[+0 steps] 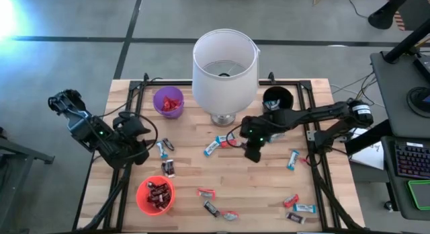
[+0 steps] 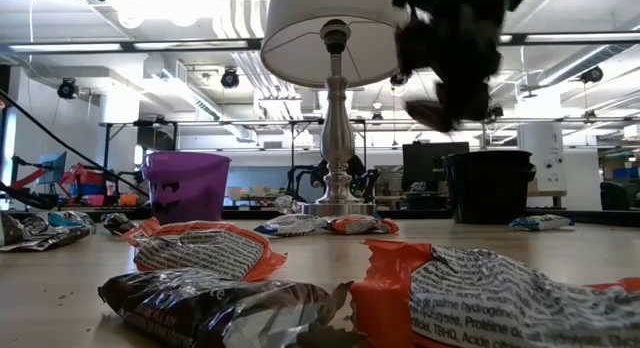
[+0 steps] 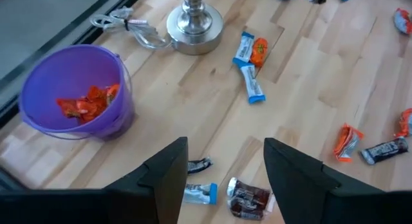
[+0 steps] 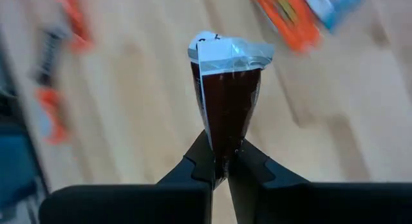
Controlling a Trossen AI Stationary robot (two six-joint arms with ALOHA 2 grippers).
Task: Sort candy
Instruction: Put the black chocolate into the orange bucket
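High view frames a wooden surface (image 1: 269, 187) on which a white-shaded lamp (image 1: 225, 66) is stood at the far middle, with a purple cup (image 1: 168, 101) to its left, a black cup (image 1: 277, 98) to its right and a red cup (image 1: 155, 195) near the front left. The right pincer (image 1: 253, 153) is held over the middle of the surface, just in front of the lamp base, and its fingers are pressed together on a dark brown candy bar (image 4: 225, 89), gripped by one end with the crimped wrapper tip pointing away. The left pincer (image 1: 144, 141) is placed at the left side, between the purple and red cups, with its fingers (image 3: 166, 179) partly open above a dark candy (image 3: 250, 199) and a blue-and-white one (image 3: 198, 194). More candy (image 1: 295, 208) is scattered across the front and right of the surface, red wrappers are seen inside the purple cup, and dark ones inside the red cup.
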